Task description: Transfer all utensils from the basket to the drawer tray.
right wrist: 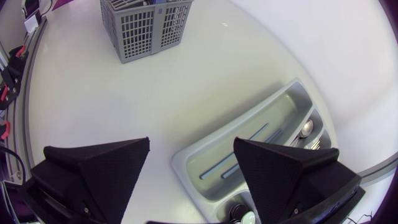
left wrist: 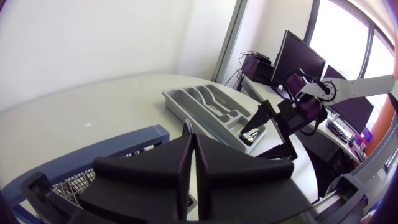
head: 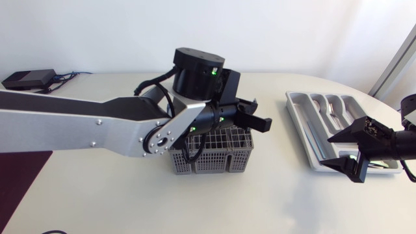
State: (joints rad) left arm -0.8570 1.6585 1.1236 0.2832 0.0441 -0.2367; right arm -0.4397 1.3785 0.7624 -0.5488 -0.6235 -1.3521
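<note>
Above latticed grey basket [head: 211, 159], left gripper [left wrist: 191, 158] clenched, seemingly empty; right gripper [head: 331, 153] splayed.

A flat black box [head: 27, 79] lies at the far left corner of the white table [head: 273, 195], with dark cables [head: 65, 77] just beside it along the far edge.

The left arm [head: 78, 123] is a flat silver-grey link dotted with small screws [head: 99, 121], capped by fat black cylindrical joints [head: 198, 71] with green lights [head: 210, 73] and looping black cables [head: 151, 88]. The left gripper [left wrist: 192, 146] and right gripper [head: 327, 152] are matte black wedges.
</note>
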